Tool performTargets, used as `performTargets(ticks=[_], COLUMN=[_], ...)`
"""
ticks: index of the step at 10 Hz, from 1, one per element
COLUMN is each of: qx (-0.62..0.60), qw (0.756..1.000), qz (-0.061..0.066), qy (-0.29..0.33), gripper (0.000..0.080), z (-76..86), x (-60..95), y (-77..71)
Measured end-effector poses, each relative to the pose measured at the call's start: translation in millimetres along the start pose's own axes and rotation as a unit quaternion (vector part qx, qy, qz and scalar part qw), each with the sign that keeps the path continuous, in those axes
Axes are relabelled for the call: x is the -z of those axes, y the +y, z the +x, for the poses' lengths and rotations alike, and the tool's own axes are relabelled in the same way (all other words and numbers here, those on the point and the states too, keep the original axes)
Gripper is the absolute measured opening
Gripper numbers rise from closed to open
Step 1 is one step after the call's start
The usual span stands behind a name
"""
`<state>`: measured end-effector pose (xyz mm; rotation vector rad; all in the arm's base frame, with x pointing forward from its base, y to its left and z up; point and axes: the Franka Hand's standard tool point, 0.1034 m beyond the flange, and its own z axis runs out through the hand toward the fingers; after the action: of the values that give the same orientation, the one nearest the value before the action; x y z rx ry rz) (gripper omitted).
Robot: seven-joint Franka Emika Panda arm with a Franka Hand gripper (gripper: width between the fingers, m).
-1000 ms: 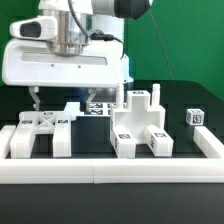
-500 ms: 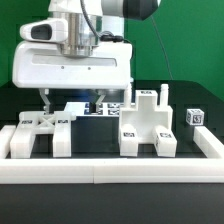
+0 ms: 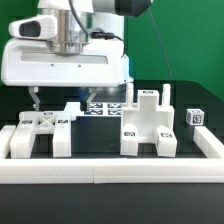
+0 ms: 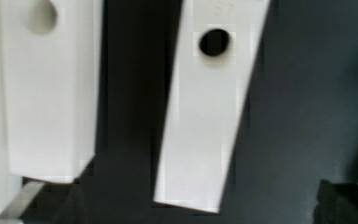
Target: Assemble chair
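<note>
The exterior view is taken from low and near, looking level across the white border rail (image 3: pixel 110 172) and the dark surface (image 3: pixel 95 150) toward the arm (image 3: pixel 68 60). The wrist view is aimed down at the surface from very close and is filled by white parts of the chair piece on the left of the exterior view.

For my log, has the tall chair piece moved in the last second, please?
Yes: the tall chair piece has shifted toward the exterior view's right, nearer the small tagged cube.
</note>
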<state>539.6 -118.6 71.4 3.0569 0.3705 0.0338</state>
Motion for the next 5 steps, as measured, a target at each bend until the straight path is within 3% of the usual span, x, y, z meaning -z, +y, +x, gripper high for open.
performTargets(ticks=[3,4,5], qx=[0.001,-0.005,-0.027], qw=[1.0,1.0,0.998], qz=[0.0,0.014,0.044], qy=[0.001,-0.011,-0.03], gripper=[0.0649,0.0649,0.0649], z=[0.6,-4.2,-8.9], x=[-0.3,-1.0,0.4], y=[-1.3,-1.0,5.5])
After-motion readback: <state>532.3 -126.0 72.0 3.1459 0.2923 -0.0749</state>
